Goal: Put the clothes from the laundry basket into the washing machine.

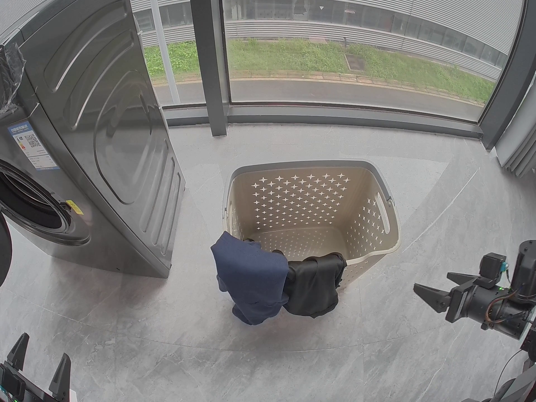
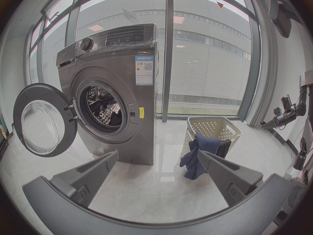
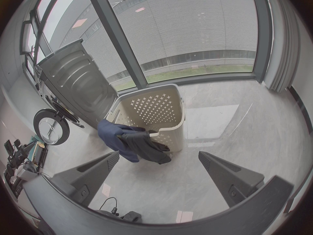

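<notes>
Navy garment (image 1: 251, 277) & black garment (image 1: 312, 288) hang over beige basket (image 1: 312, 164) rim; L & R jaws wide.

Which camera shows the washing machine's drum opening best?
Left wrist view: the drum opening faces it, door open. Head view catches a slice at the edge; right wrist view sees it far off, side-on.

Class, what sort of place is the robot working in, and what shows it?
Probably a laundry corner of a modern building: a front-loading washing machine with its door open, a laundry basket with clothes draped over its rim, and tall windows behind.
</notes>
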You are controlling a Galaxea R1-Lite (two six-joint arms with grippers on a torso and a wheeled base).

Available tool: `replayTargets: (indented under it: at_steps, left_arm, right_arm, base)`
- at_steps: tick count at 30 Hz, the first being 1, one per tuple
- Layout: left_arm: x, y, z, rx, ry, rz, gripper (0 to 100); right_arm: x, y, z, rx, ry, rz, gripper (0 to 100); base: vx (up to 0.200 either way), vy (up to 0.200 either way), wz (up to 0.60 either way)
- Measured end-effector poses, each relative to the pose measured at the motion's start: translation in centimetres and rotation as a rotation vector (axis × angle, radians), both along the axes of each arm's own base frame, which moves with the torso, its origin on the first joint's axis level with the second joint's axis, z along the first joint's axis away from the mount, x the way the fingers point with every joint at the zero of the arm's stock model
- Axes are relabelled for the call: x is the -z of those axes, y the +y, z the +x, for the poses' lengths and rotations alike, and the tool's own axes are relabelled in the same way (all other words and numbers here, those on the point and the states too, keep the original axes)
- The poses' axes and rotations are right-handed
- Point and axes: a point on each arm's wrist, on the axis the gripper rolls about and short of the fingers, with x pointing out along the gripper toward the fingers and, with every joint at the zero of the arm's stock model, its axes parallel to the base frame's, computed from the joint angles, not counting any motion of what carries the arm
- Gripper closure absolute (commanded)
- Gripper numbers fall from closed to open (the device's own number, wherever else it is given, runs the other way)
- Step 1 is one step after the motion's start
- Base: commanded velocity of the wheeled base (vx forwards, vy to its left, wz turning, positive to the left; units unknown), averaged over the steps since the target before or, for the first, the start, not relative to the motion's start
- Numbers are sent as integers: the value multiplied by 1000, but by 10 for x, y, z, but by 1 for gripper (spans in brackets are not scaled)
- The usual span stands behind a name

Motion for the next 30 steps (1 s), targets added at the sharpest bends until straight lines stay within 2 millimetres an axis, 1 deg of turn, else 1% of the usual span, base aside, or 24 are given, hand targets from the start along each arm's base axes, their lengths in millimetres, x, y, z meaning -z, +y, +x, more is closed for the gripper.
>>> replayTargets:
  at_steps: [5,12,15,18,21,25,30]
  left_arm:
    - [0,0,0,-3,0,11,0]
    - [0,0,0,-5,0,14,0]
    - [0,0,0,-5,0,15,0]
    - [0,0,0,-5,0,15,0]
    - [0,0,0,-5,0,15,0]
    - [0,0,0,-5,0,15,0]
    - [0,0,0,-5,0,15,0]
  right_arm:
    - [13,21,16,-43,55,5,0]
    - [29,47,32,-77,127,-9,0]
    - [36,61,41,-91,149,-18,0]
    - [42,76,50,-105,149,-10,0]
    - [46,89,57,-126,105,18,0]
    - [54,101,62,-147,68,40,0]
    - [69,107,63,-160,104,15,0]
  base:
    - [0,0,0]
    - [0,0,0]
    - [0,0,0]
    - [0,0,0]
    - [0,0,0]
    - [0,0,0]
    - [0,0,0]
